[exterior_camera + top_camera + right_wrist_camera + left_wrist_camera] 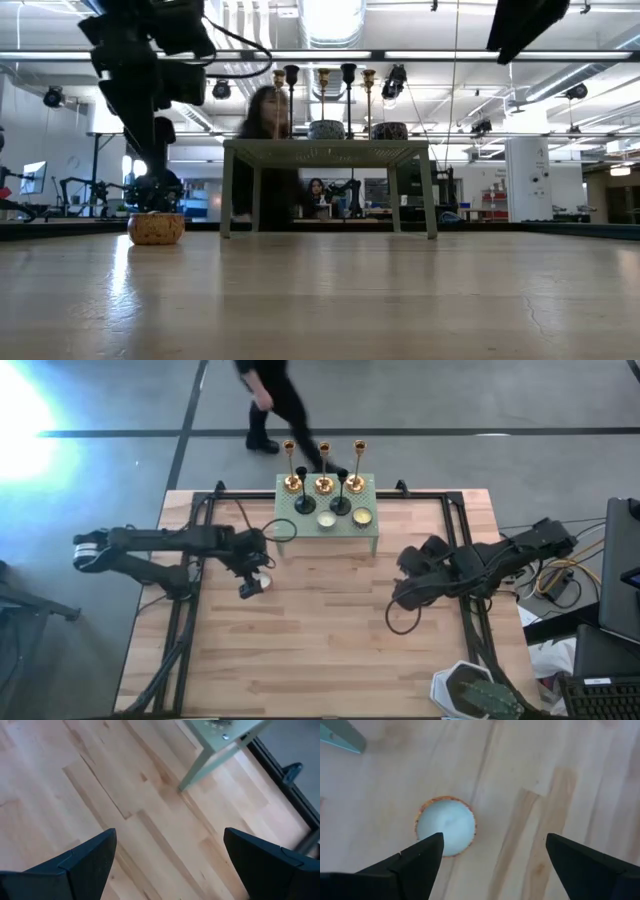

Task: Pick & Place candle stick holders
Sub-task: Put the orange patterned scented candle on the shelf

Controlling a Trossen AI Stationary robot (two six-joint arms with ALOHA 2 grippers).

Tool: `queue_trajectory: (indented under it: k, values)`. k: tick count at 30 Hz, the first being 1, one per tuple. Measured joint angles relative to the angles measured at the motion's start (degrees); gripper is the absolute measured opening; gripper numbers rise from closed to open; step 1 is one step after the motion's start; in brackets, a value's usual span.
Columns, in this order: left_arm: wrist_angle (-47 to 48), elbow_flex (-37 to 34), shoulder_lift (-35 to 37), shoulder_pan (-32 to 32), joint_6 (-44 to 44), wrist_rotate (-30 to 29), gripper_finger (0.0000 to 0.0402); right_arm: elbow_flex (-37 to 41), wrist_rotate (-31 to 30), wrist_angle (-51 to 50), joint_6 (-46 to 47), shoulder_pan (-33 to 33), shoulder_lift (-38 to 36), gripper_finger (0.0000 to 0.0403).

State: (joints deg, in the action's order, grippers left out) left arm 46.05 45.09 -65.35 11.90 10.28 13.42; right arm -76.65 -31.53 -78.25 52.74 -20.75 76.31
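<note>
Three gold candle stick holders [324,482] and two shorter black ones [305,503] stand upright on the green perforated stand [372,532] at the table's far middle. In the low view their stems [323,95] rise above the stand's top. My left gripper [255,582] is open, pointing down over the table left of the stand. Under it a small round cup of white wax [445,826] stands on the wood, by one finger rather than between the two. My right gripper [405,592] is open above bare wood, right of the stand. My left gripper has one fingertip [432,845] in front of the wax cup's rim [427,817], coming from above. Whether it touches the cup I cannot tell. The cup [156,228] stands upright on the table.
Two more small cups [326,518] [361,517] sit on the stand's near side. A stand leg [200,767] shows ahead of my right gripper. A potted plant [475,695] sits at the near right corner. A person [270,400] walks beyond the far edge. Bare wood lies between the arms.
</note>
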Motion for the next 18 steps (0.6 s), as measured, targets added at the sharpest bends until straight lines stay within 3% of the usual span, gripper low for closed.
queue_trajectory:
  k: [7,18]
  values:
    - [5.7,5.7,-6.2,-0.1,-5.6,-8.3,0.0356,7.1,-0.1,7.7,-3.3,0.7,-2.9,0.0364]
    - [6.6,5.2,-11.9,-0.6,-13.4,-10.4,0.0356,13.2,-0.5,13.1,-3.5,0.8,-3.2,0.0364]
